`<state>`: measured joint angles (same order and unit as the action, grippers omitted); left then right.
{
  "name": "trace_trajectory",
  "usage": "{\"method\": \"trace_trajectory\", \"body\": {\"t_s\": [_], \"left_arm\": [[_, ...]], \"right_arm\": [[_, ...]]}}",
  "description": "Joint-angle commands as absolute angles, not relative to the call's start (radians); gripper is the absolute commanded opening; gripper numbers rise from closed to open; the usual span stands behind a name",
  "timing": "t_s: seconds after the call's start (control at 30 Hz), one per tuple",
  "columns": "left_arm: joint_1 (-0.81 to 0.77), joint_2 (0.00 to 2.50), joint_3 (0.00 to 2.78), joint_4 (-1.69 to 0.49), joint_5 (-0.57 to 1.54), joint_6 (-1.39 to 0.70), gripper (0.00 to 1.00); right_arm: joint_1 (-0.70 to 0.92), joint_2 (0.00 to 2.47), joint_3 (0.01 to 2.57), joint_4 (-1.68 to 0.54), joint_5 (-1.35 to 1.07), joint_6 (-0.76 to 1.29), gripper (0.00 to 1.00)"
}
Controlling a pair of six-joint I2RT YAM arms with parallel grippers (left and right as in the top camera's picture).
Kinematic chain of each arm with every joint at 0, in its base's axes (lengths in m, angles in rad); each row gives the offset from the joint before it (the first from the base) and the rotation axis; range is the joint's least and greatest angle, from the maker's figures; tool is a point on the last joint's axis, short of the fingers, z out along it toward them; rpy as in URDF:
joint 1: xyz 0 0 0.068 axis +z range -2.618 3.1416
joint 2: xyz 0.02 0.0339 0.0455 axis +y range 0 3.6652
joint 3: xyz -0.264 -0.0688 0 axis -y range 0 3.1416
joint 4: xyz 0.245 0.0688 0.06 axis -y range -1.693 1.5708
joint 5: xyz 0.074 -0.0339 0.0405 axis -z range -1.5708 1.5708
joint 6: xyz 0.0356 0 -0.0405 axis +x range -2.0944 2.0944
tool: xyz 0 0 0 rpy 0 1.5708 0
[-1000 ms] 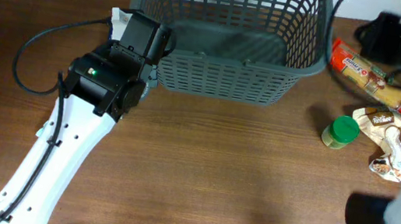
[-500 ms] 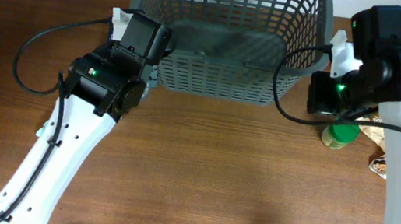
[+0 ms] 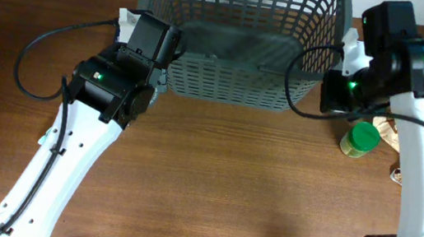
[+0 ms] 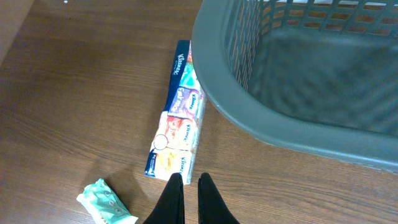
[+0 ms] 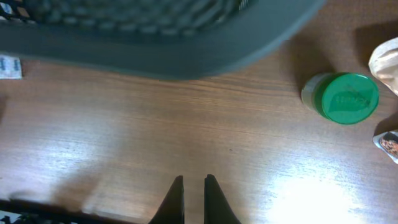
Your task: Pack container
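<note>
The container (image 3: 233, 84), a dark grey lattice-sided plastic basket, stands empty at the far edge of the tabletop (image 3: 227, 187); packing seems unstarted. Colourful tissue packs (image 4: 177, 124) and a green-lidded jar (image 3: 359, 139) lie outside. The left pincer (image 4: 186, 186) and right pincer (image 5: 193, 186) are closed, empty.

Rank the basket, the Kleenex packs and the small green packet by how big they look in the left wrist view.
1. Basket, by far the largest, running out of frame.
2. Kleenex packs.
3. Green packet, clearly smallest.
</note>
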<state>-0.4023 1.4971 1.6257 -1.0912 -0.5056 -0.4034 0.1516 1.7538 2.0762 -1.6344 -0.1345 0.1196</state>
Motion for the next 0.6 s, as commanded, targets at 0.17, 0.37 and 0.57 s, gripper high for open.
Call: {"method": "trace_trajectory", "body": {"t_s": [0.17, 0.37, 0.57], "left_arm": [[-0.398, 1.502, 1.638, -1.090, -0.513, -0.387, 0.02], [-0.398, 1.502, 1.638, -1.090, -0.513, -0.387, 0.02], [-0.398, 1.502, 1.638, -1.091, -0.513, -0.387, 0.02]], "right_arm": [[0.158, 1.776, 2.071, -1.606, -0.126, 0.059, 0.05], [0.158, 1.787, 2.071, -1.591, -0.126, 0.059, 0.05], [0.158, 1.798, 2.071, -1.570, -0.126, 0.056, 0.05]]}}
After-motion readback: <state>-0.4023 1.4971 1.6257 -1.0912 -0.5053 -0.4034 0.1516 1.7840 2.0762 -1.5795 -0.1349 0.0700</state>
